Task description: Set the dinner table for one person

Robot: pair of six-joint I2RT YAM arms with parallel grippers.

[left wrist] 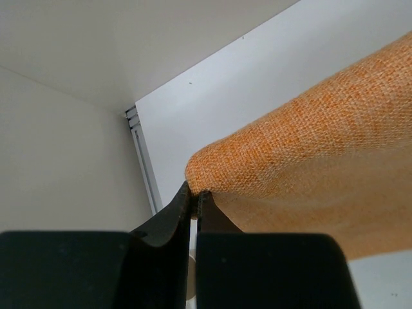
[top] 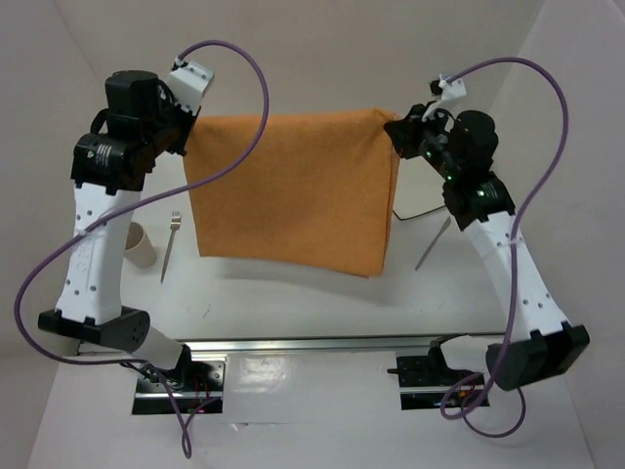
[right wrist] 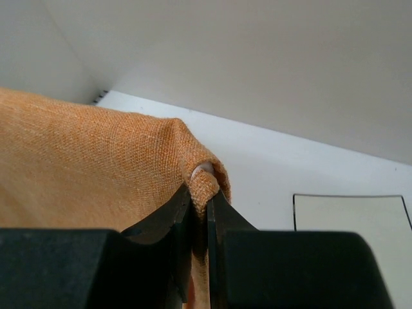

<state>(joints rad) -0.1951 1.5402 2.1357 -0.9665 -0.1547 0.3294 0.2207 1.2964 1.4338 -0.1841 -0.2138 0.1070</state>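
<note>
An orange cloth (top: 293, 186) hangs in the air above the white dinner table (top: 293, 303), held by its two upper corners. My left gripper (top: 187, 132) is shut on the cloth's left corner (left wrist: 196, 187). My right gripper (top: 398, 132) is shut on the cloth's right corner (right wrist: 205, 187). The cloth's lower edge hangs well above the tabletop. A fork (top: 170, 244) and a beige cup (top: 140, 244) sit on the table to the left of the cloth. A knife (top: 433, 242) lies to the right. A square white plate with a dark rim (right wrist: 351, 222) lies on the right, partly hidden behind my right gripper and the cloth in the top view.
White walls enclose the table on the back and sides. A metal rail (top: 312, 344) with the arm bases runs along the near edge. Purple cables (top: 259, 88) loop above both arms.
</note>
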